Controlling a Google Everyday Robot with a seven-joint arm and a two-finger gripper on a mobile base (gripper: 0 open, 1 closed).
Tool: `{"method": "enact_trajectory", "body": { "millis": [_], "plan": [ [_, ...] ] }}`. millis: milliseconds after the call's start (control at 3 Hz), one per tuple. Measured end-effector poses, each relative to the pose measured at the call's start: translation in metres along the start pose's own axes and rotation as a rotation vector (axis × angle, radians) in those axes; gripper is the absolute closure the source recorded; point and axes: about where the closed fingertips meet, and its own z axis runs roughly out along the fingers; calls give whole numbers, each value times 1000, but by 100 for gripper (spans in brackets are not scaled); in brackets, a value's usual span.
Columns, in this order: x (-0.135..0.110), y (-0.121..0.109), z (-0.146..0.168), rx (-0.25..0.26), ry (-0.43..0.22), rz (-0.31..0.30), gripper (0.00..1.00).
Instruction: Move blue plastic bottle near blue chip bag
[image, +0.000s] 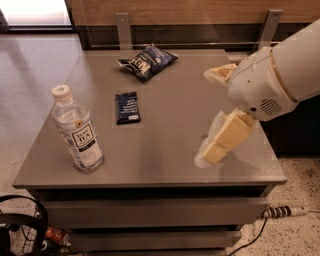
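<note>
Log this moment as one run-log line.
hand: open, empty, above right side of table | blue plastic bottle: upright, front-left, ungrasped | blue chip bag: far edge, centre

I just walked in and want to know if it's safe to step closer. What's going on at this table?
A robot arm reaches in from the right. Its gripper hovers open over the right side of the table, holding nothing. The bottle stands upright and untouched near the front left corner. The chip bag lies at the back, with a small dark packet lying between the two. The bottle has not yet been picked up.
</note>
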Motion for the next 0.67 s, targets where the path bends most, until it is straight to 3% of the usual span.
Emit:
{"method": "enact_trajectory", "body": {
  "millis": [333, 667],
  "plan": [
    [-9, 1, 57, -79, -198, 44, 0],
    [-16, 1, 84, -130, -330, 88, 0]
  ]
}}
